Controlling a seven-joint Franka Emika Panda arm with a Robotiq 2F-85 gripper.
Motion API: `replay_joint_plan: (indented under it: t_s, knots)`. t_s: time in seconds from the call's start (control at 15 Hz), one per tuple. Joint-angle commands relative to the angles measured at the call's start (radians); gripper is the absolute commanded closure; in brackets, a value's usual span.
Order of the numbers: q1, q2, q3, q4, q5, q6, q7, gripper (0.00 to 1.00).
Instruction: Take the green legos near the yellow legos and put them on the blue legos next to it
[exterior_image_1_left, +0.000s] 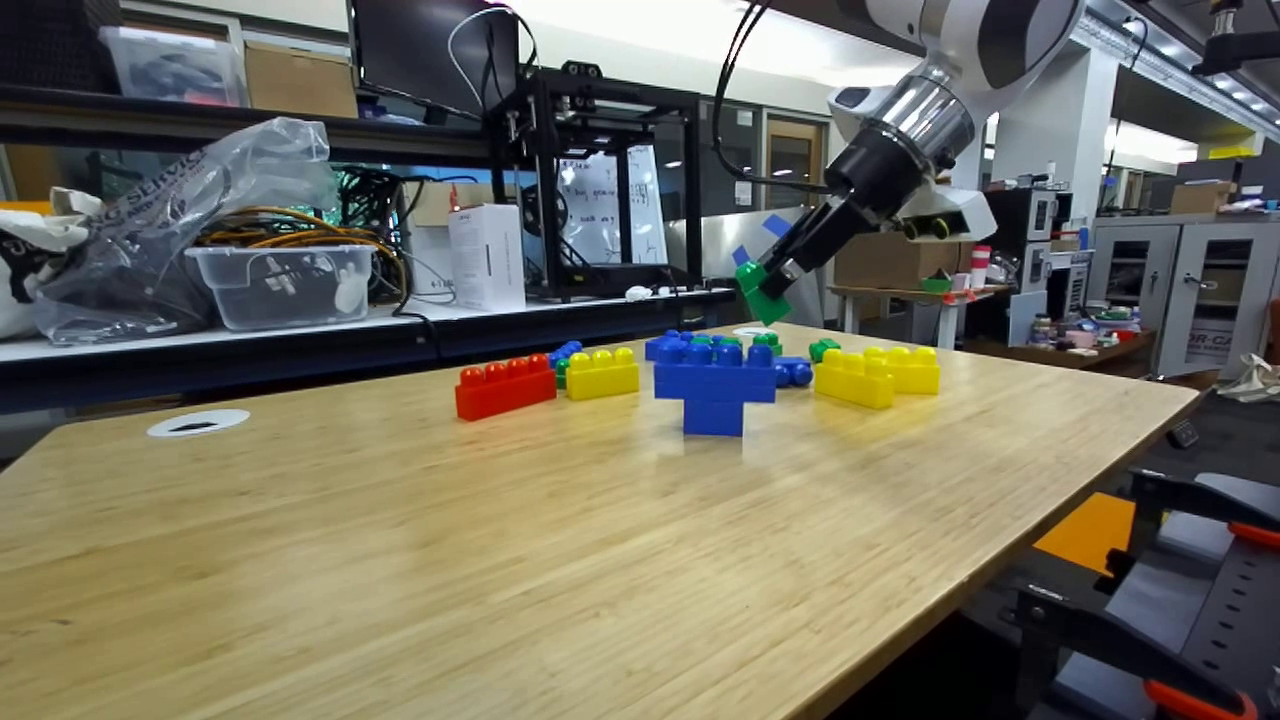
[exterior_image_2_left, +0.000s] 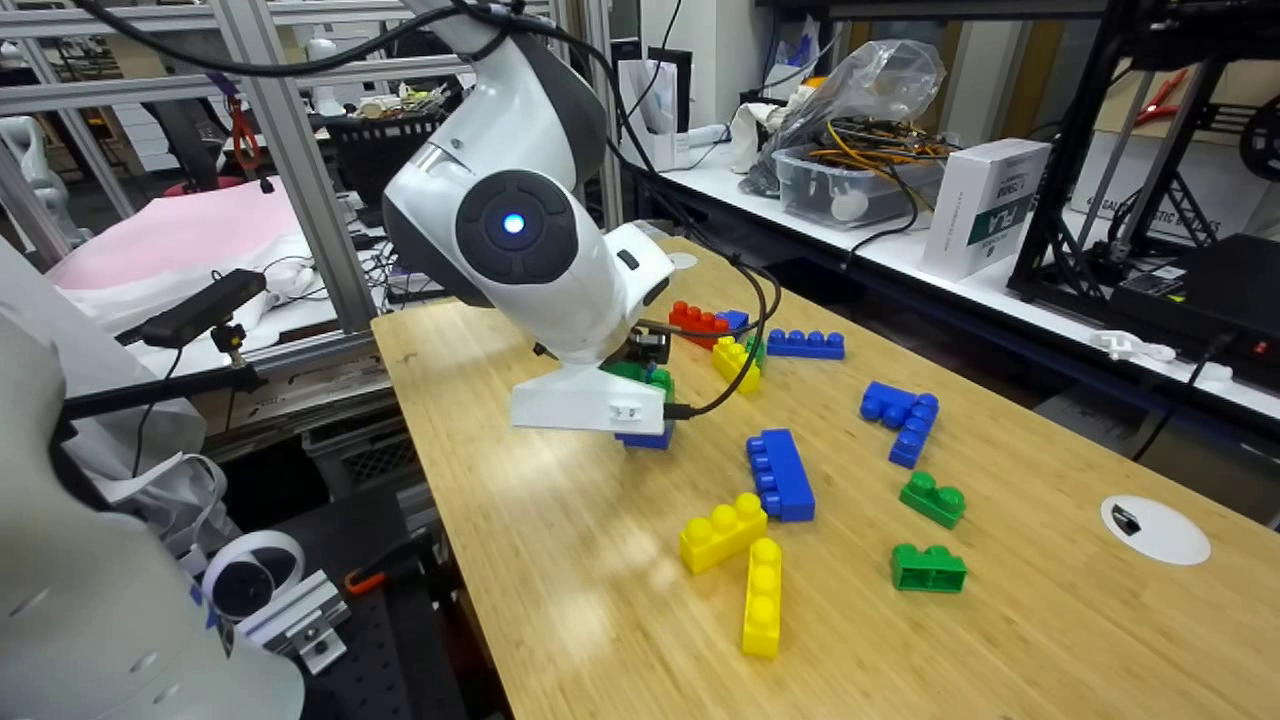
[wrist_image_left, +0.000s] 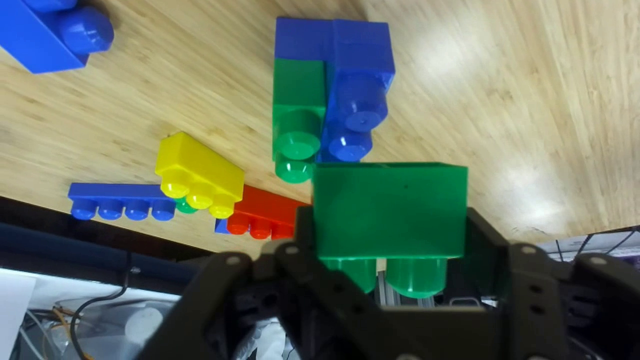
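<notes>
My gripper (wrist_image_left: 389, 227) is shut on a green brick (wrist_image_left: 390, 212), its studs toward the palm. In an exterior view the gripper (exterior_image_1_left: 787, 270) holds this brick (exterior_image_1_left: 760, 300) tilted in the air, above and behind the blue legos (exterior_image_1_left: 715, 385). In the wrist view the blue legos (wrist_image_left: 362, 82) stand beyond the held brick, with another green brick (wrist_image_left: 299, 100) against their side. In an exterior view the wrist hides most of that stack; a blue part (exterior_image_2_left: 645, 439) shows below it. Two loose green bricks (exterior_image_2_left: 932, 499) (exterior_image_2_left: 928, 570) lie apart from the yellow legos (exterior_image_2_left: 722, 533).
A red brick (exterior_image_1_left: 505, 388) and a shorter yellow group (exterior_image_1_left: 603, 375) are beside the stack. Loose blue bricks (exterior_image_2_left: 782, 476) (exterior_image_2_left: 905, 420) lie across the table (exterior_image_2_left: 600, 620). A shelf with a white box (exterior_image_2_left: 985, 208) and a printer frame runs along the table's far side.
</notes>
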Motion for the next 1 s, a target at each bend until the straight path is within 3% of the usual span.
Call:
replay_joint_plan:
  t_s: [0.0, 0.07, 0.53, 0.6, 0.93]
  knots:
    - [0.0, -0.003, 0.0, 0.0, -0.001, 0.0, 0.004, 0.55]
    - [0.0, -0.003, 0.0, 0.001, -0.001, 0.0, 0.006, 0.3]
    - [0.002, -0.002, 0.0, 0.001, -0.001, 0.0, 0.006, 0.3]
    - [0.004, 0.0, 0.002, 0.003, -0.012, 0.001, 0.009, 0.55]
    - [0.006, -0.019, -0.013, 0.019, 0.117, -0.041, -0.132, 0.55]
